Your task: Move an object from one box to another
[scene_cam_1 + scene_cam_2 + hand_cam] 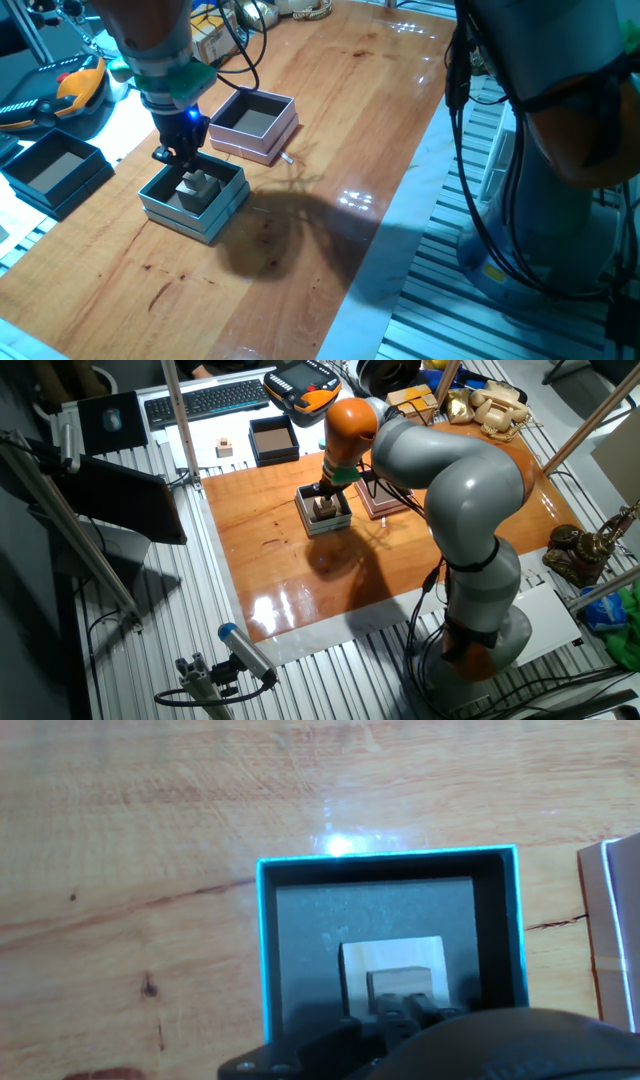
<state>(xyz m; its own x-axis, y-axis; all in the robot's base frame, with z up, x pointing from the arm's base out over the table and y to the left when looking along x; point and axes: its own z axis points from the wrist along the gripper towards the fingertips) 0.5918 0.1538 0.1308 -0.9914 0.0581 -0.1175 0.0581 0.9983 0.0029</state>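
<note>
The gripper [180, 152] hangs low over the teal box [159, 203], right above a pale wooden block [195, 188] resting on its dark floor (whether the claw is clenched cannot be told). The pink box [268, 146] sits just beside, apart from it

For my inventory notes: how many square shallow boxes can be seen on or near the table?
3: the teal box under the gripper, the pink box beside it, and the black box off the wooden top. Others may be hidden.

A stepped wooden block [196, 187] sits upright inside the teal box [160, 203], beside the pink box [281, 134].
</note>
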